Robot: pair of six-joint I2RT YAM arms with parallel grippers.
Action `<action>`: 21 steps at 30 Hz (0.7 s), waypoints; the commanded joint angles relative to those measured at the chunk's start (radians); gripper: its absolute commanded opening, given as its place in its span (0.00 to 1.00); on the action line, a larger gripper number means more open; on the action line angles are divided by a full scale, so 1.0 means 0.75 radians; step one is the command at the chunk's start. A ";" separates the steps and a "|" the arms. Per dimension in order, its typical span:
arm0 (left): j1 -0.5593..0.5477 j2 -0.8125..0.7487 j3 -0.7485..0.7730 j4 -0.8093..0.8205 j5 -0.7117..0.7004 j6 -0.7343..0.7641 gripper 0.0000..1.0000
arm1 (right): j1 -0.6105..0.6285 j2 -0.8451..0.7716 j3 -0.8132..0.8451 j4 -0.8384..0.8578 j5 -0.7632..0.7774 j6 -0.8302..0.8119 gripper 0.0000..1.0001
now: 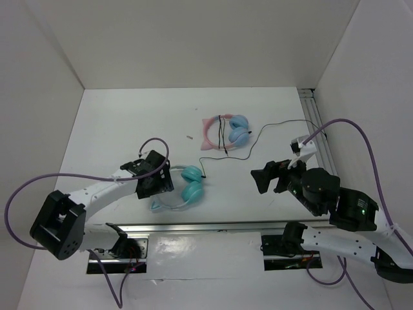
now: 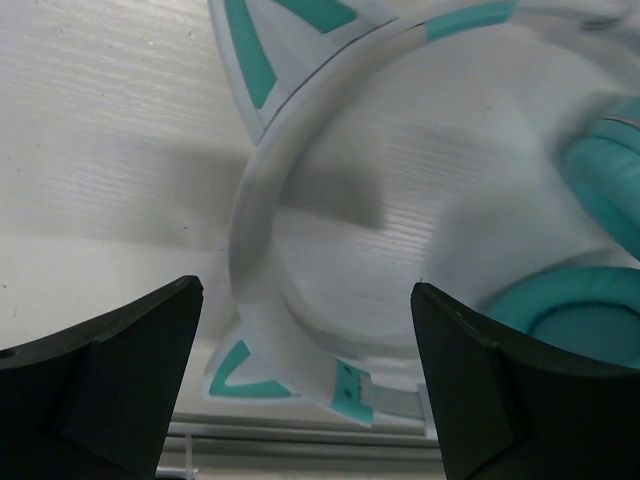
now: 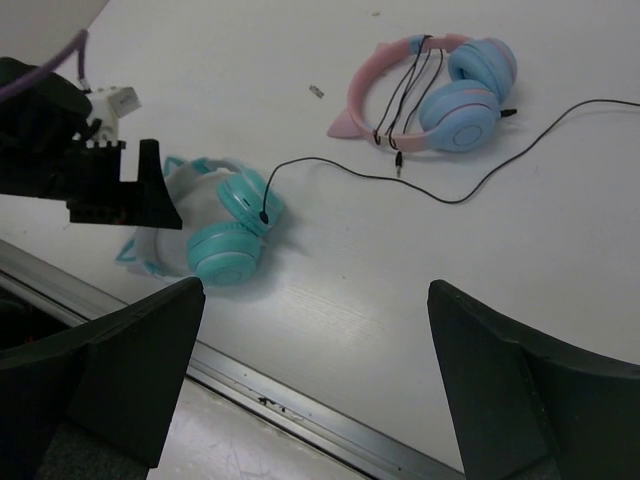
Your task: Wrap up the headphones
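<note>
The headphones lie near the table's front edge, with teal ear cups and a pale headband with cat ears. Their thin black cord trails right across the table, and it also shows in the right wrist view. My left gripper is open and hangs just over the headband. In the left wrist view, the left gripper has the band passing between its jaws, and nothing is gripped. My right gripper is open and empty, right of the headphones and above bare table.
A pink-banded pair with light blue cups lies at the back middle, its cord wound on the band. A small loose bit lies left of it. A metal rail runs along the front edge. White walls stand on three sides.
</note>
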 commanded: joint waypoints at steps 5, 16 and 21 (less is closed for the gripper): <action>-0.007 0.102 -0.093 0.224 -0.052 -0.024 0.87 | 0.008 -0.064 -0.062 0.150 -0.109 -0.027 1.00; -0.037 0.125 -0.111 0.157 -0.058 -0.028 0.00 | 0.008 -0.051 -0.036 0.148 -0.152 -0.058 1.00; -0.111 -0.265 0.107 -0.176 -0.075 -0.018 0.00 | 0.008 -0.064 -0.105 0.325 -0.244 -0.176 1.00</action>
